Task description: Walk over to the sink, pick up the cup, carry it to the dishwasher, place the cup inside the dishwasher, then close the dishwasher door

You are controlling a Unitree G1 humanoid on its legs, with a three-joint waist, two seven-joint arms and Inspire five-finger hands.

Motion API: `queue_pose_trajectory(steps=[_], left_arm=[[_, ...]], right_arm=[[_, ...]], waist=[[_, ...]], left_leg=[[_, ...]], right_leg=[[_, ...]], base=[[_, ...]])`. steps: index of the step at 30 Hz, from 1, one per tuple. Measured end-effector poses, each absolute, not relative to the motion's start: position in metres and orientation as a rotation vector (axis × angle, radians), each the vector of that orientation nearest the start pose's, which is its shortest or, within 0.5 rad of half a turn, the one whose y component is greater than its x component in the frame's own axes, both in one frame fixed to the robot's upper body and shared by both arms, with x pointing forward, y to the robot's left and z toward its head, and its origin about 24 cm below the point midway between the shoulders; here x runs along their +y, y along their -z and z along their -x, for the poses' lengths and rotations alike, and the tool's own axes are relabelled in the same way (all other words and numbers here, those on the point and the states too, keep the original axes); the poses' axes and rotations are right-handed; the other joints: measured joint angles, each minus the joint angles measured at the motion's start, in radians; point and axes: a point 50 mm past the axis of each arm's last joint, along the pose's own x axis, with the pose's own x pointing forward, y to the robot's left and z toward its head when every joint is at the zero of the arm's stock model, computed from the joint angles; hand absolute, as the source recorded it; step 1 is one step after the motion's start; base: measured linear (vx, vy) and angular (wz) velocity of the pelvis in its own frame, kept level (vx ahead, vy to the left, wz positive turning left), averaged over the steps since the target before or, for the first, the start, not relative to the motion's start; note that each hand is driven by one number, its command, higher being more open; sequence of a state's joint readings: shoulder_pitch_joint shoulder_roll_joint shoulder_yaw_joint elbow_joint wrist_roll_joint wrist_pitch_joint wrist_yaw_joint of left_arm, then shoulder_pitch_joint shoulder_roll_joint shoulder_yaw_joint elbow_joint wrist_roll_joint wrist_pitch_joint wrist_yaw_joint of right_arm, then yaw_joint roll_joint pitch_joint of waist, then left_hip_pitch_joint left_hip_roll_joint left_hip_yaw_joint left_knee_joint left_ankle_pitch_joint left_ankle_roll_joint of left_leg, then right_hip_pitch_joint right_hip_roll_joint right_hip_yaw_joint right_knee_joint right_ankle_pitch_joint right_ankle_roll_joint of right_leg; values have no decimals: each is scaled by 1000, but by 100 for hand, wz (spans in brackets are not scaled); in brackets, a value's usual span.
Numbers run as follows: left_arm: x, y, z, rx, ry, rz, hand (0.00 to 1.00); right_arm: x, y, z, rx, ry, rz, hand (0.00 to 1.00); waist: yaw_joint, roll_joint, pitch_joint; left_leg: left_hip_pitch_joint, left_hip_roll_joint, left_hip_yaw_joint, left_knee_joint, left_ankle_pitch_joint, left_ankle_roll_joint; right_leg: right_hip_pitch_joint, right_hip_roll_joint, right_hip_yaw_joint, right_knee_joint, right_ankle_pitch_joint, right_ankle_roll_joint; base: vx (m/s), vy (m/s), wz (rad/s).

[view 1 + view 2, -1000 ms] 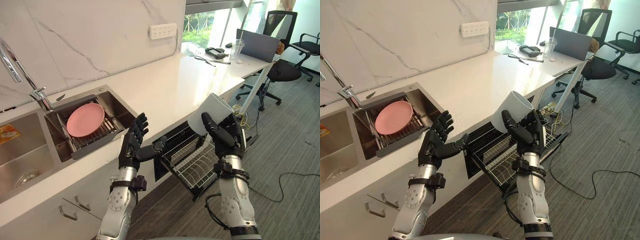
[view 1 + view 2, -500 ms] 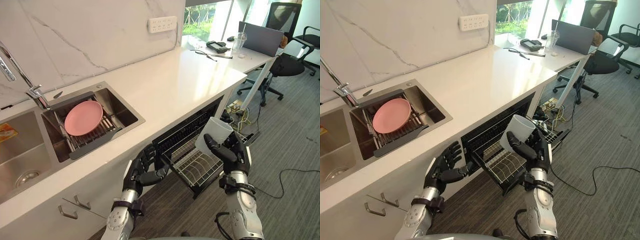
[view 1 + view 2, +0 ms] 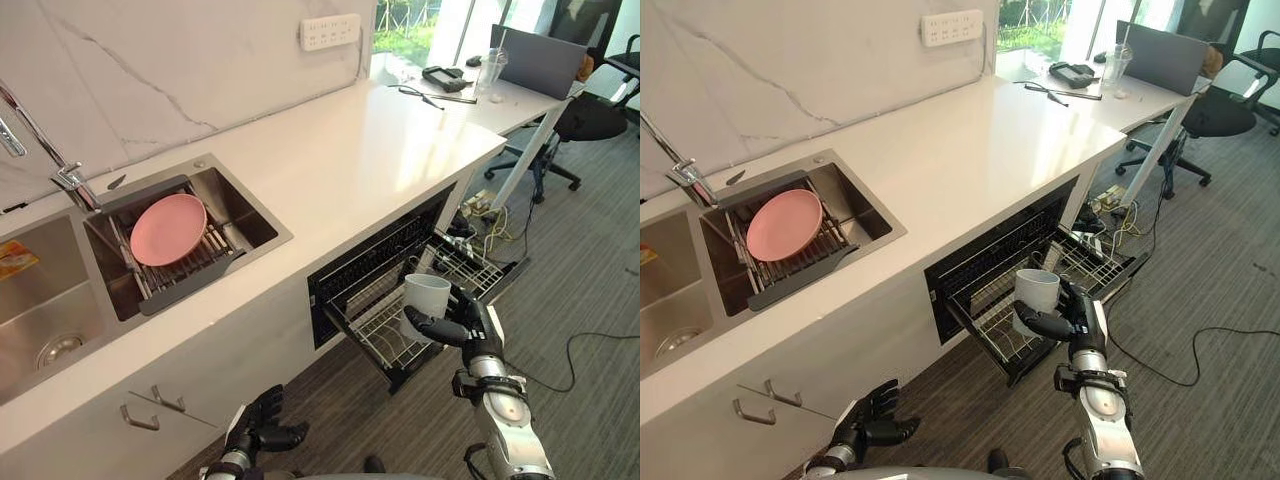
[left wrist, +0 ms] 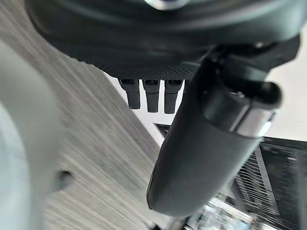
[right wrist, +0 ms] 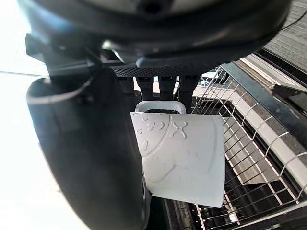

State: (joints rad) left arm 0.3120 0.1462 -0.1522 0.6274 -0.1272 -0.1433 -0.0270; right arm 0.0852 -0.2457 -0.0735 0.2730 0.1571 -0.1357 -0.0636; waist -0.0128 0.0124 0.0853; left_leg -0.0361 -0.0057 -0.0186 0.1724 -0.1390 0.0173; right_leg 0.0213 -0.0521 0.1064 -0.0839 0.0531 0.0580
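lowered to the rack (image 3: 375,330), right robot hand (image 3: 468,322) grips upright white cup (image 3: 427,298).

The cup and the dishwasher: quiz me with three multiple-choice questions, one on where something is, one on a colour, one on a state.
1. Where is the white cup?
A. on the countertop
B. in the right hand, over the pulled-out dishwasher rack
C. on the floor

2. What colour is the plate in the sink?
A. blue
B. green
C. pink

3. How does the dishwasher stand?
A. open
B. shut
C. covered by a cloth

Answers:
1 B: the fingers curl round it, with the wire rack just beyond.
2 C: the plate resting on the sink's drainer is pink.
3 A: its rack sticks out of the front.
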Motion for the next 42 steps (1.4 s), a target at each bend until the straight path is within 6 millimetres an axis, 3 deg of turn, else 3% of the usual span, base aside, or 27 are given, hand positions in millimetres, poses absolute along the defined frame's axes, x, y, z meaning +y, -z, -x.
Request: queue_pose_trajectory(steps=[6, 10, 15, 17, 28, 38, 39, 42], left_arm=[[182, 130, -117, 785, -21, -57, 90], [184, 125, -138, 736, -37, -67, 90], [187, 117, -157, 675, -73, -66, 90], [189, 115, -161, 659, -86, -67, 90], [189, 104, -182, 583, -110, -81, 90], [189, 102, -185, 572, -119, -61, 90], [188, 101, -187, 568, -115, -62, 90], [187, 98, -193, 551, -112, -63, 90]], right_arm=[[-242, -9, -249, 121, 190, 215, 30], [-246, -36, -281, 39, 200, 282, 30], [-236, -53, -304, -8, 176, 318, 30], [-234, -56, -309, -12, 167, 351, 30], [-239, -89, -346, -46, 233, 434, 30], [-239, -80, -355, 34, 236, 461, 30], [-240, -78, -355, 44, 238, 461, 90], [-239, -74, -357, 72, 236, 461, 90]], waist=[[13, 17, 70], [25, 37, 177], [38, 42, 254], [48, 42, 265], [70, 36, 343], [88, 36, 349], [92, 34, 350], [96, 25, 369]], left_leg=[[-67, 0, -6, 46, -4, -1], [-172, 8, -17, 153, -27, 1], [-250, 23, -21, 239, -47, 1], [-276, 24, -22, 250, -48, 0], [-313, 22, -43, 257, -42, 5], [-325, 18, -53, 244, -29, 3], [-329, 18, -53, 240, -24, 3], [-332, 18, -57, 237, -16, 2]], right_leg=[[-48, 2, -5, 14, 7, 4], [-125, 15, -13, 75, 8, 6], [-189, 29, -16, 124, 7, 6], [-214, 31, -18, 138, -1, -5], [-241, 34, -45, 145, 6, 3], [-262, 34, -58, 165, -1, -6], [-271, 34, -58, 170, -1, -6], [-275, 34, -61, 174, -1, -7]], base=[[-13, 2, 3], [-106, 21, 5], [-134, 10, -1], [-89, 14, 0], [27, 5, 4], [12, 0, 2], [0, 0, 0], [-22, -6, 2]])
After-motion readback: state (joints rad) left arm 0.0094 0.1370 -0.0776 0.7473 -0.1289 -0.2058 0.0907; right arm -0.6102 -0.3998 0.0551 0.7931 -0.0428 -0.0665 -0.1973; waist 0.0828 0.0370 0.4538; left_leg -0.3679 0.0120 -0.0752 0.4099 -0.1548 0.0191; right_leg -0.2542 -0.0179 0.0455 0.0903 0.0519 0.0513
